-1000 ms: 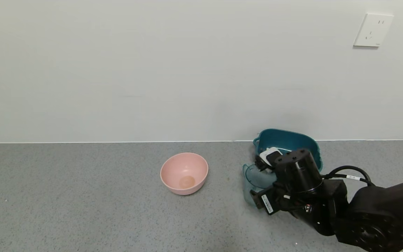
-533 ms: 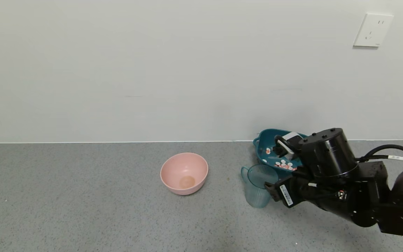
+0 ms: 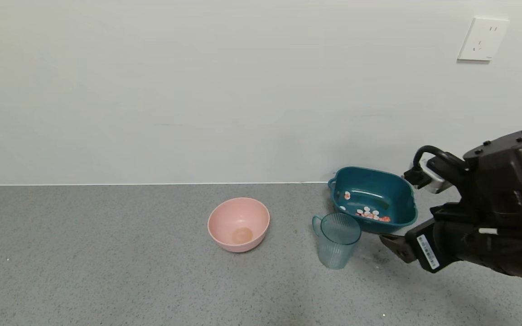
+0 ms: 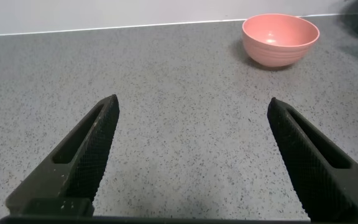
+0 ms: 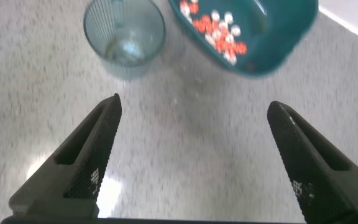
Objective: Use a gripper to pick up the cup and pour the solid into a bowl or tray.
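— Where is the cup?

— The ribbed blue-green cup (image 3: 337, 240) stands upright on the grey worktop (image 3: 107, 271), toward its right side, just in front of the teal tub (image 3: 372, 185); I cannot tell if they touch. Through my right wrist view it looks empty (image 5: 124, 30).

— And the solid?

— The white and orange-red pieces (image 3: 369, 213) lie in the tub, which sits by the back edge near the wall.

— Your grippers?

— My right gripper (image 5: 194, 165) hangs spread wide, holding nothing, above the worktop right of the cup. My left gripper (image 4: 194, 155) is also spread wide and holding nothing, well above the left part, with the pink bowl (image 4: 281, 38) beyond it.
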Available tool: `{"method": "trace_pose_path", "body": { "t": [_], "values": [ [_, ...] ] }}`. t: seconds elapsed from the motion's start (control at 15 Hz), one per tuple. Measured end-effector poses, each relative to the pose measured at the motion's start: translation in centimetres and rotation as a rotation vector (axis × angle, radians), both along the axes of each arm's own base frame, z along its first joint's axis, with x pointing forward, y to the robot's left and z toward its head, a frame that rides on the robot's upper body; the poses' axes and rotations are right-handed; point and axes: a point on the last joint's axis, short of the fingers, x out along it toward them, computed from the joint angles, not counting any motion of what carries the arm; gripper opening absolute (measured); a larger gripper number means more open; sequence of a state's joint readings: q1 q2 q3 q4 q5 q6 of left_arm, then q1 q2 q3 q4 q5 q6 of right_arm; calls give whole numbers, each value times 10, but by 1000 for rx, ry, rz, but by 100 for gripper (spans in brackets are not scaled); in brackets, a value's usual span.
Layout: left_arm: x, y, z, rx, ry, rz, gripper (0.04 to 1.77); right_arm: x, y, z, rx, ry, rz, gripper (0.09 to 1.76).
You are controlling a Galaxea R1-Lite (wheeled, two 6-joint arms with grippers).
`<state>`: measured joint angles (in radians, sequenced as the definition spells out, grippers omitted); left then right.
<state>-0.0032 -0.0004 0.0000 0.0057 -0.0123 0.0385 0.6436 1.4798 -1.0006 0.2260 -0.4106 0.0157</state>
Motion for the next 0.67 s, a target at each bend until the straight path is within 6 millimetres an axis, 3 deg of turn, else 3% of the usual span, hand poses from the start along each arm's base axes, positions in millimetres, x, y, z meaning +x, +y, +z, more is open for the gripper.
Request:
{"method": "trace_pose_path", "body": {
  "t": [0.67],
  "values": [
    [0, 0, 0, 0, 0, 0, 172, -75, -56, 20, 7, -24, -106, 170]
  ]
}}
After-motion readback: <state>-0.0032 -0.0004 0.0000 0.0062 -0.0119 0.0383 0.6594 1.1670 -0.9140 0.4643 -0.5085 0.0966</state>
